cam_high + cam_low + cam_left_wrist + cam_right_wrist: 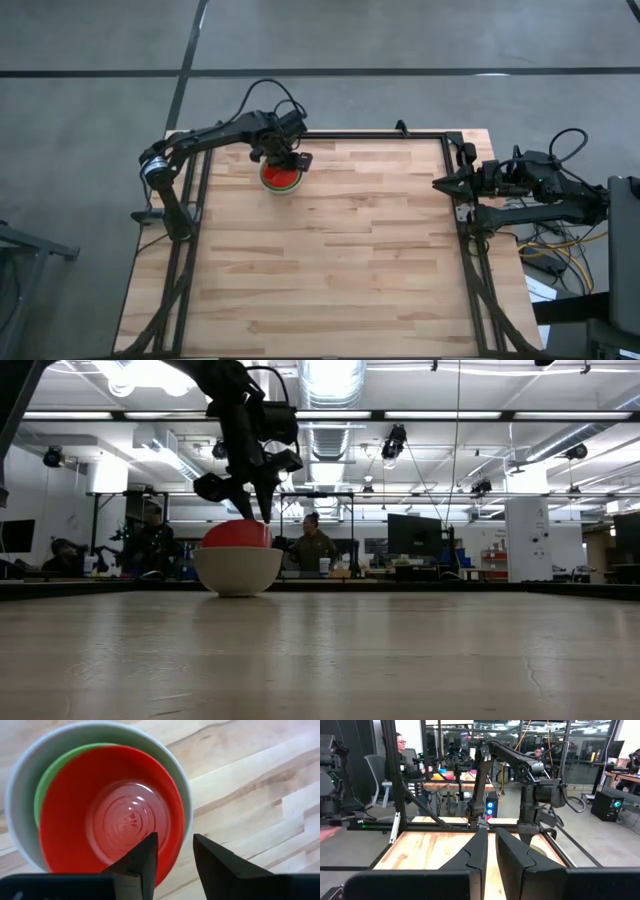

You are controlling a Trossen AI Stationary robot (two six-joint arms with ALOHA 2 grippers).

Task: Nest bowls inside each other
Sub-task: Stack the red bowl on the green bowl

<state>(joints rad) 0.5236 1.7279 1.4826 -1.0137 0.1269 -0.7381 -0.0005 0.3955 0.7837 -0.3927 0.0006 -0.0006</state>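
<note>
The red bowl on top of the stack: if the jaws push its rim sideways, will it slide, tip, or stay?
The red bowl sits tilted in the green bowl, so a push would probably rock or reseat it, not free it. Its glossy plastic looks slippery and light. The wider white bowl below probably keeps the stack from tipping.

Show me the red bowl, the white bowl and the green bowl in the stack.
red bowl (112, 815): left wrist view, its inner floor.
white bowl (22, 785): left wrist view, its inner wall.
green bowl (55, 772): left wrist view, its exposed rim sliver.
</note>
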